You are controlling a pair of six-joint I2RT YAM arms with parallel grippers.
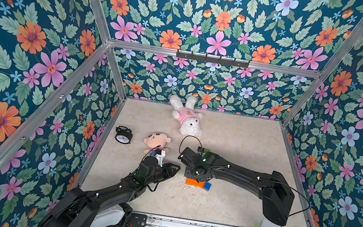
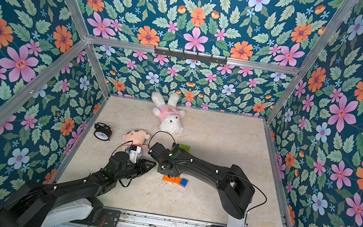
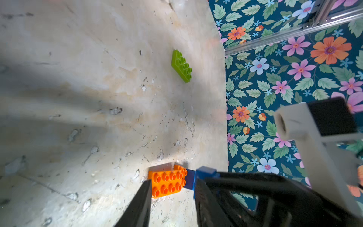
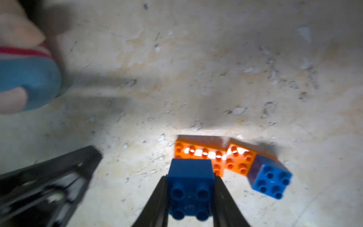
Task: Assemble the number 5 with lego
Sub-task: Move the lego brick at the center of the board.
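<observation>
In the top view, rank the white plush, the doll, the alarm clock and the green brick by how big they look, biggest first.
1. white plush
2. doll, though its body is partly hidden
3. alarm clock
4. green brick, partly hidden but clearly the smallest

doll point(image 1: 156, 140) beside left hand point(image 1: 175, 168), near tabletop point(image 1: 222, 207) bare

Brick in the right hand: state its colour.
Blue. The brick, held by the right hand, shows best in the right wrist view.
</observation>
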